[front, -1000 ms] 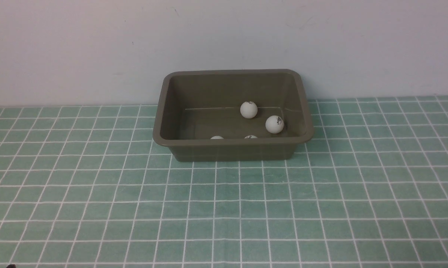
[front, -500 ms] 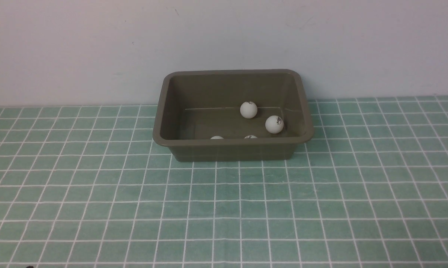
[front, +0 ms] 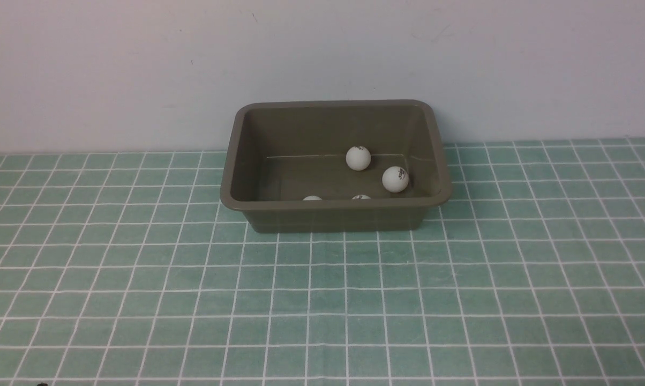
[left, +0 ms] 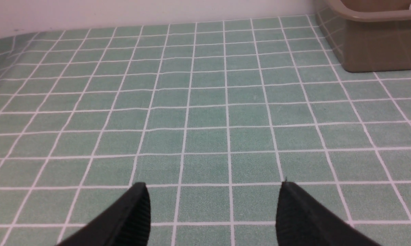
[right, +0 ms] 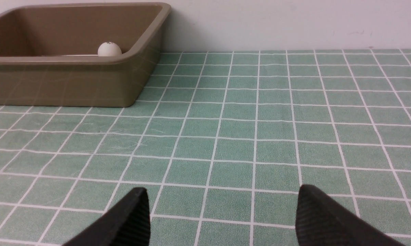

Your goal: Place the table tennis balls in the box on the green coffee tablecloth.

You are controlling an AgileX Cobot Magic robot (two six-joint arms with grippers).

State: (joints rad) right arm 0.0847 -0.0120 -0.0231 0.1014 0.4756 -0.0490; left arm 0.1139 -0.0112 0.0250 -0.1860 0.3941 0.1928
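1. Balls (front: 358, 158) lie in the box (front: 231, 161) on the far edge of the green cloth (front: 322, 300), by the wall (front: 113, 69).
2. Only the wrist views show the left gripper (left: 214, 205) and right gripper (right: 222, 212), both spread wide and empty over bare cloth.

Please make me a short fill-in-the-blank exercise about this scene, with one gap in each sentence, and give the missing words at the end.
1. The table tennis balls lie inside the olive-brown ____.
2. In the front view, ____ balls show in the box.
3. The box stands on a green tablecloth with a grid of ____ lines.
4. Between the fingers of the left gripper there is ____.

Missing words: box; four; white; nothing
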